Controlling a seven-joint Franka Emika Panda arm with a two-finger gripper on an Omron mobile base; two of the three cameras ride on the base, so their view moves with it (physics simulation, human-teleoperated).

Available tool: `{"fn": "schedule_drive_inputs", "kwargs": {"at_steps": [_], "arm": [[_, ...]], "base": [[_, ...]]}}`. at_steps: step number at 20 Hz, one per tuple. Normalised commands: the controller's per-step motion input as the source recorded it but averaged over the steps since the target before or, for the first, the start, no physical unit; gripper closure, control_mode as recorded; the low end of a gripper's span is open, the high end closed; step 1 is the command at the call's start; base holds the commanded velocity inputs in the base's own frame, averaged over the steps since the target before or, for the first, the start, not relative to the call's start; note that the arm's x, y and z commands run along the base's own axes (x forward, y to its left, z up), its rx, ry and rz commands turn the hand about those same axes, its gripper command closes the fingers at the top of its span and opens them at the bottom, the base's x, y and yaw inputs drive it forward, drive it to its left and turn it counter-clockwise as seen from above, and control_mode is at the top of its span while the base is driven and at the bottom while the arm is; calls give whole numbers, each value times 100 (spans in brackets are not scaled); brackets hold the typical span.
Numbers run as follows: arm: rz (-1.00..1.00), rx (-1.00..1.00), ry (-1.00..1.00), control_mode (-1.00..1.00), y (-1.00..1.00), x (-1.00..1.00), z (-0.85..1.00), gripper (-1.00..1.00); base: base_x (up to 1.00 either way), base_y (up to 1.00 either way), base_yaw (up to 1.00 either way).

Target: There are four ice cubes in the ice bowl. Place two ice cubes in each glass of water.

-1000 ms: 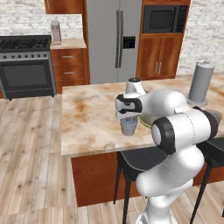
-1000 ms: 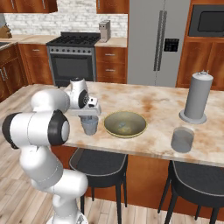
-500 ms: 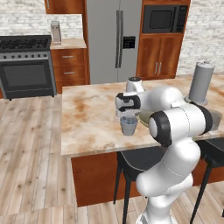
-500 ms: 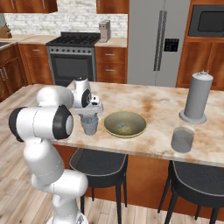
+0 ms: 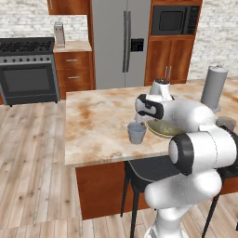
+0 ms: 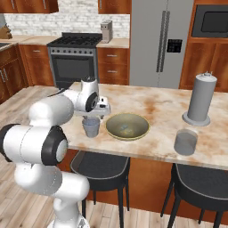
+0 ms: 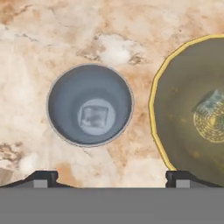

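Jaws: the jaws [image 7: 111, 177] hang spread wide and empty above the glass [image 7: 90, 104]; in the hand view the two dark tips stand far apart, one on each side of it.
Arm: the white arm reaches from the near side over the counter's [image 6: 151, 107] front edge, its hand above the glass.
Glass: a grey-blue tumbler [image 6: 91, 127] stands upright near the front edge of the counter, toward its left end, just beside the bowl [image 6: 127, 126] and apart from it.
In the glass: one pale square ice cube [image 7: 92, 116] lies at the bottom.
Bowl: olive-green, with a yellowish rim, it sits near the front edge just right of the glass; in the left base view the arm covers part of it [image 5: 160, 128].
In the bowl: one cube [image 7: 211, 101] shows near the middle; how many lie there I cannot tell.
Second glass: another tumbler [image 6: 185, 142] stands near the front edge toward the right end, well apart from the bowl; its inside cannot be made out.
Cylinder: a tall grey cylinder [image 6: 201, 99] on a round base stands behind the second glass, further back on the counter.
Behind: a stove [image 6: 76, 59] and a steel fridge [image 6: 156, 43] line the far wall.
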Motion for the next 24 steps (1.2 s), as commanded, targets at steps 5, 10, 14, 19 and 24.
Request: {"fn": "schedule_drive_inputs", "kwargs": {"at_steps": [5,10,14,19,24], "arm": [[0,14,-16,-100,-90,-96,43,-100],[-11,7,4,-100,-90,-5,24,-100],[-16,4,25,-100,-65,66,10,-100],[-1,1,19,-100,-49,64,-1,-100],[1,2,11,-100,-34,36,-24,-100]], "base": [[0,0,0],[0,0,0],[0,0,0],[0,0,0],[0,0,0]]}}
